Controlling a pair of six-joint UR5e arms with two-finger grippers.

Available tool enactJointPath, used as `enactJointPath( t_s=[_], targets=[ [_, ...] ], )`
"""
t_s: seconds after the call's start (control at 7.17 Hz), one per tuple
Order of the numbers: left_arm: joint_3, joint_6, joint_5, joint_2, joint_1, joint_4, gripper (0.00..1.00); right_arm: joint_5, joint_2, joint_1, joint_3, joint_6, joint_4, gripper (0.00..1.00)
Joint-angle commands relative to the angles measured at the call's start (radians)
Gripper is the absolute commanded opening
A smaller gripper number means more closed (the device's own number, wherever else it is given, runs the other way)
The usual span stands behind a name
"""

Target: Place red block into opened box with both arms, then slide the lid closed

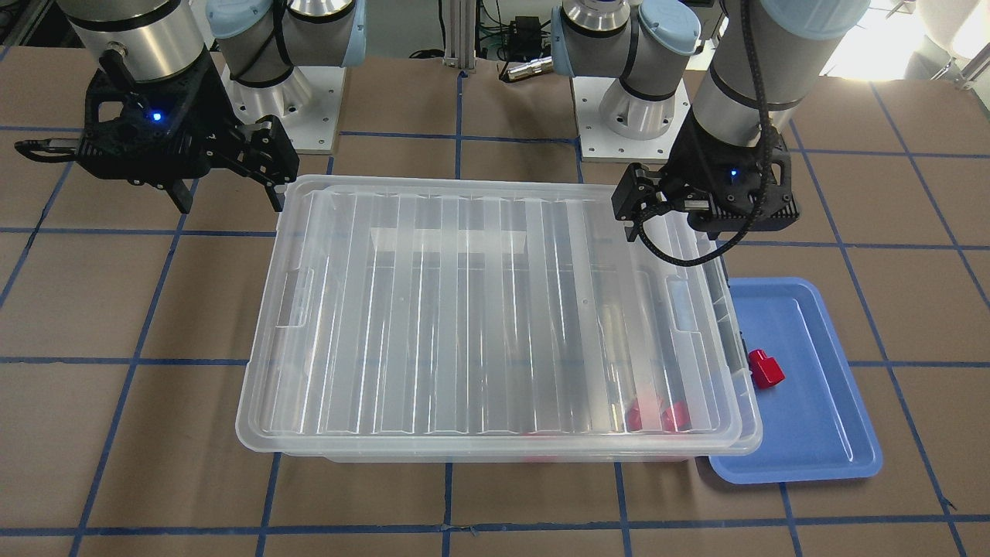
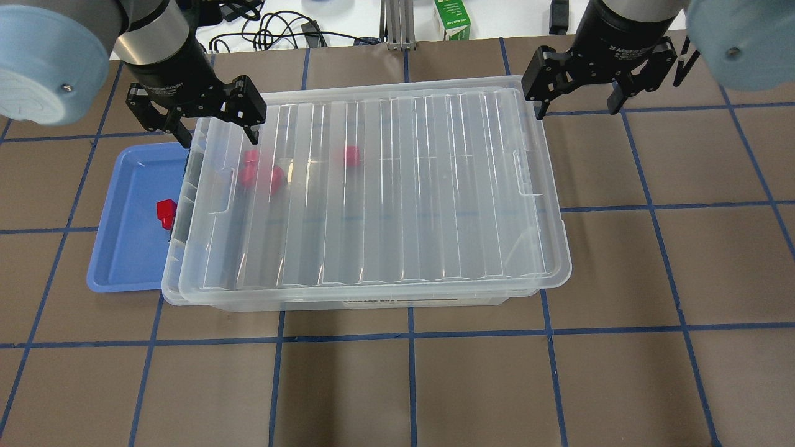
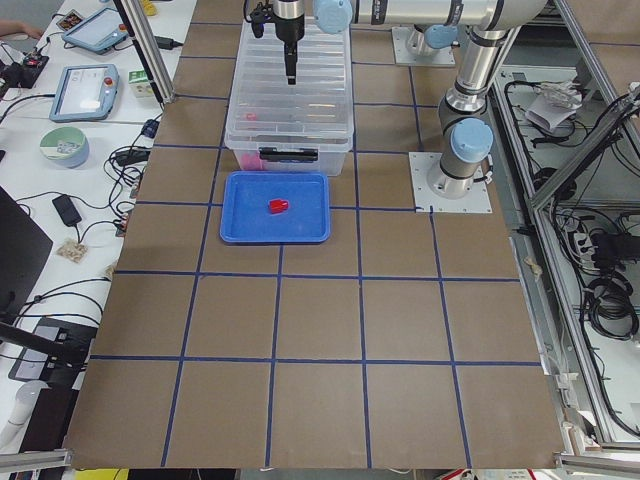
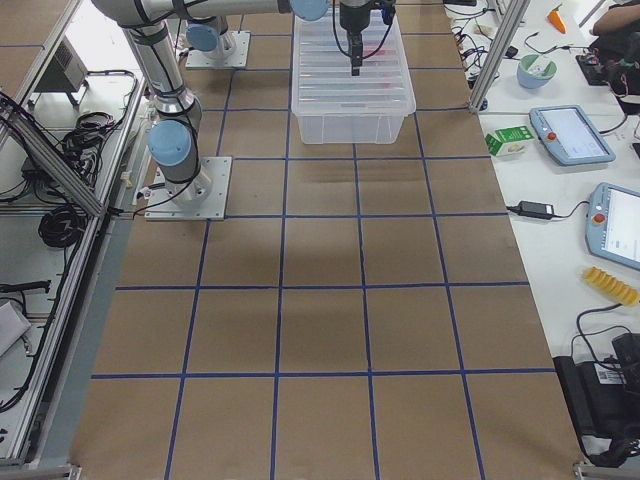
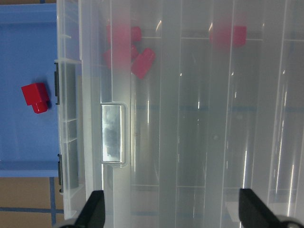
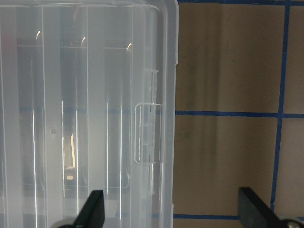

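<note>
Spread wide, holding nothing: left gripper [image 2: 217,129], above the lid [image 2: 385,186] at its end nearest the blue tray [image 2: 124,248]; touching or not, unclear. Equally wide and empty: right gripper [image 2: 577,107], astride the lid's opposite edge, one finger over plastic, one over the table [image 2: 652,279]. Flat on the box [image 2: 372,303], the lid; sits slightly shifted, leaves a narrow strip of rim uncovered at the tray end. On the tray, just beside the grey latch [image 5: 66,90], outside the box: red block [image 2: 165,213]. Under the lid, more red pieces [image 2: 261,177]. Brown table along the box's other sides.
</note>
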Motion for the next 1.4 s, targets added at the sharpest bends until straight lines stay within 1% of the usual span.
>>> enactJointPath(
  t_s=[0.0,0.42,0.56,0.7,0.84,0.98,1.12,1.26],
  targets=[
    [0.002,0.000,-0.001,0.000,0.002,-0.007,1.00,-0.002,0.000,0.000,0.000,0.000,0.000,1.00],
    [0.002,0.000,-0.001,0.000,0.003,-0.007,1.00,-0.002,0.008,-0.011,0.003,-0.009,-0.003,1.00],
    [0.002,0.000,-0.002,0.003,0.003,-0.007,1.00,-0.003,0.017,-0.011,0.021,-0.008,-0.009,1.00],
    [0.003,0.000,-0.002,0.003,0.006,-0.007,1.00,0.000,0.038,-0.011,0.084,-0.008,-0.065,1.00],
    [0.003,0.011,-0.004,-0.003,0.020,-0.010,1.00,-0.002,0.070,-0.012,0.156,-0.008,-0.186,1.00],
    [0.003,0.085,-0.001,-0.012,0.085,-0.013,1.00,-0.002,0.092,-0.024,0.223,-0.021,-0.280,1.00],
    [0.005,0.119,-0.028,-0.023,0.215,-0.008,1.00,0.000,0.094,-0.038,0.277,-0.023,-0.345,1.00],
    [-0.003,0.164,-0.125,-0.044,0.327,-0.002,1.00,0.000,0.094,-0.041,0.310,-0.023,-0.383,1.00]
  ],
)
